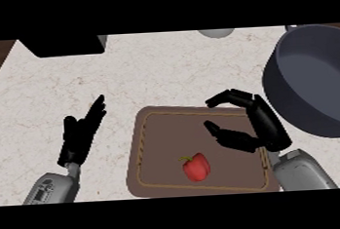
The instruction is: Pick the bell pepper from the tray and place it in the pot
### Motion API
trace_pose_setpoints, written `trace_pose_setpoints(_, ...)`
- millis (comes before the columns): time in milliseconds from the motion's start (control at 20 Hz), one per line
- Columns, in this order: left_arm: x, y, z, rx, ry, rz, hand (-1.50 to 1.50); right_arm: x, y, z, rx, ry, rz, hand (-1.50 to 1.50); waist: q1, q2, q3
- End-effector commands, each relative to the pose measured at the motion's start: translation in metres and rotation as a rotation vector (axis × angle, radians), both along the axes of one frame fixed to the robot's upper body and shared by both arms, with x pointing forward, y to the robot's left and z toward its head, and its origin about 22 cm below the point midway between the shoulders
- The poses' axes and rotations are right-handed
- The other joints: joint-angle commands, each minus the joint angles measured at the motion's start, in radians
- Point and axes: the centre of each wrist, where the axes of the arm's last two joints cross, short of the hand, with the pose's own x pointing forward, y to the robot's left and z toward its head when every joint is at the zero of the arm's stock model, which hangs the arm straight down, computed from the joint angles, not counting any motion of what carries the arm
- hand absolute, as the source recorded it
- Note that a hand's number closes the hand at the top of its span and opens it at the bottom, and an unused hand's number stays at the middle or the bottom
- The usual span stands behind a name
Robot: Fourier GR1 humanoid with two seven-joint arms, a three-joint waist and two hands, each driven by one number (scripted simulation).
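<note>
- Small glossy red bell pepper with a green stem lies on its side in the near half of the brown rectangular tray, stem pointing up-left; nothing else on the tray.
- Judgement: light, stiff-skinned, smooth so probably slippery, may roll; best taken across the fat body, not the stem.
- My right hand hangs over the tray's right part, up-right of the pepper, apart from it; fingers curved, thumb spread, holding nothing.
- Tray has a low raised rim; pepper sits clear of it on all sides, open room around.
- Large dark grey round pot at right, just beside the tray's far right corner, mouth open; its wall must be cleared on the way over.
- My left hand rests left of the tray on the pale marbled bench, fingers straight, empty.
</note>
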Motion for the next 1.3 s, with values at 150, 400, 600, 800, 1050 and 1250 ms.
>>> trace_pose_setpoints(150,-0.011,-0.009,-0.009,-0.068,0.035,-0.092,0.00,-0.082,0.050,-0.023,0.269,-0.350,0.050,-1.50,-0.007,0.011,0.007)
trace_pose_setpoints(400,-0.032,0.006,-0.011,-0.054,0.047,-0.110,0.00,-0.139,0.047,-0.011,0.108,-0.242,0.063,-1.50,0.018,0.013,0.005)
trace_pose_setpoints(600,-0.023,0.020,-0.009,-0.050,0.046,-0.116,0.00,-0.153,0.037,0.006,-0.058,-0.032,-0.005,-1.50,0.012,0.013,0.002)
trace_pose_setpoints(800,-0.021,0.005,-0.005,-0.055,0.051,-0.131,0.00,-0.162,0.053,0.047,-0.075,0.085,-0.007,-1.50,0.021,0.015,0.003)
trace_pose_setpoints(1050,-0.012,0.000,-0.016,-0.046,0.041,-0.126,0.00,-0.139,0.076,0.043,-0.117,0.269,-0.012,-1.50,0.023,0.021,0.004)
trace_pose_setpoints(1250,-0.031,-0.007,-0.007,-0.058,0.029,-0.132,0.00,-0.121,0.075,0.013,-0.322,0.393,0.036,-1.50,0.040,0.018,0.005)
